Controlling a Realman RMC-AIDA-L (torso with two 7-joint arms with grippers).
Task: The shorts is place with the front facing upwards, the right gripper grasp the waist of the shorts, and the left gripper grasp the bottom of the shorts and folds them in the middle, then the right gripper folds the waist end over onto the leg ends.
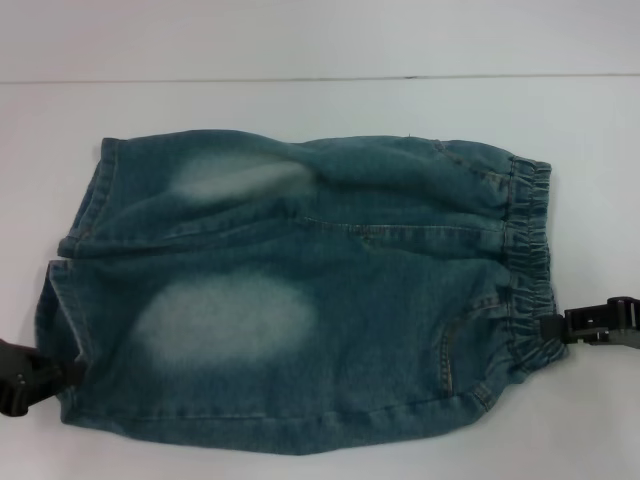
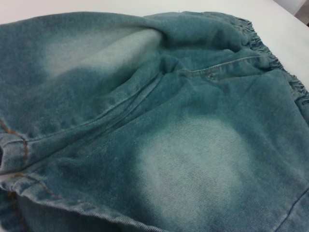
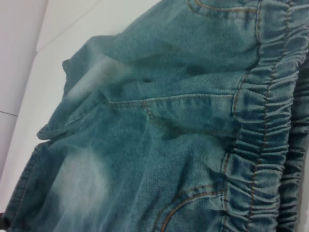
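White table (image 1: 300, 40), one pair of shorts (image 1: 300, 300) spread flat, front up.
Near edge: left gripper (image 1: 30, 378) at the leg hems (image 1: 62, 300), right gripper (image 1: 580, 325) at the waistband (image 1: 528, 265); the left is clenched; whether the right is, cannot tell.
Advice: bite both near corners fully, lift together, carry toward the far edge (image 1: 300, 140), keep cloth taut.

Only two parts of the robot show: the blocky matte-black left gripper (image 1: 22, 378) and the angular black right gripper (image 1: 600, 322) with pale highlights.
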